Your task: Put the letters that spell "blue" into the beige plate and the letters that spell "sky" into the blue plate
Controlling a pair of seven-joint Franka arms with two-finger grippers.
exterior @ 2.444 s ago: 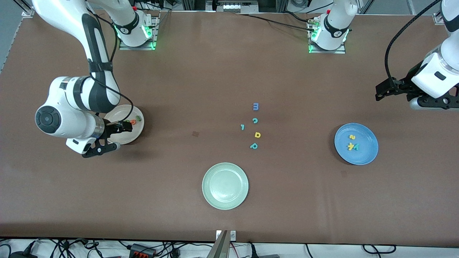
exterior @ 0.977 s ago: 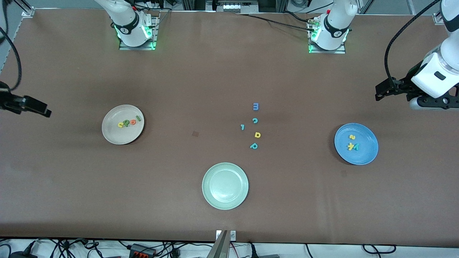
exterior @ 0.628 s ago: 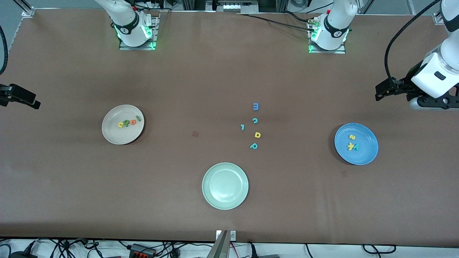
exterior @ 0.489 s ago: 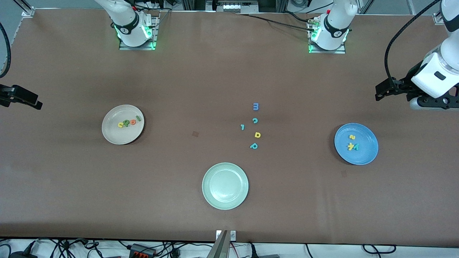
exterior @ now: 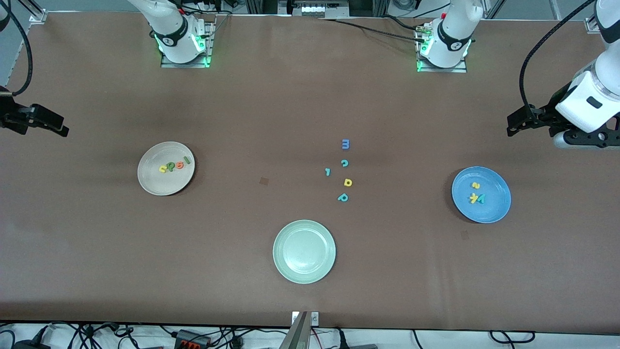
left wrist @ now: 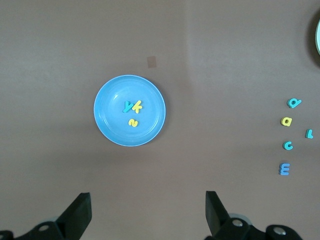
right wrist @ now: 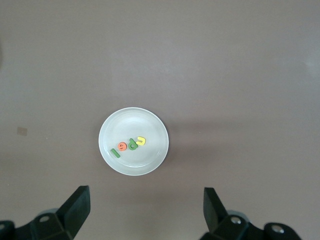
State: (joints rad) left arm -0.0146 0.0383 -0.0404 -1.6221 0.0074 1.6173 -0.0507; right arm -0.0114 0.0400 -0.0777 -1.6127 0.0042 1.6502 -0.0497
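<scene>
The beige plate (exterior: 155, 184) (right wrist: 135, 122) lies toward the right arm's end of the table. In it sit the yellow u (exterior: 163, 169), dark green b (exterior: 170, 167), orange e (exterior: 179, 165) and green l (exterior: 187, 160). The blue plate (exterior: 495, 208) (left wrist: 149, 125) lies toward the left arm's end and holds the yellow s (exterior: 475, 185), yellow k (exterior: 473, 198) and teal y (exterior: 481, 198). My right gripper (exterior: 58, 128) (right wrist: 145, 200) hangs open and empty over the table's edge, clear of the beige plate. My left gripper (exterior: 512, 127) (left wrist: 147, 205) waits open and empty, high beside the blue plate.
A pale green plate (exterior: 304, 251) lies empty near the front camera, mid-table. Farther from that camera lie loose letters: blue m (exterior: 345, 144), teal c (exterior: 344, 163), a small teal bar (exterior: 328, 171), a yellow d shape (exterior: 348, 182) and teal p (exterior: 343, 197).
My right arm has pulled away from the beige plate to the table's edge, leaving four letters in it, and then drifted a little there. The left arm has not moved.
</scene>
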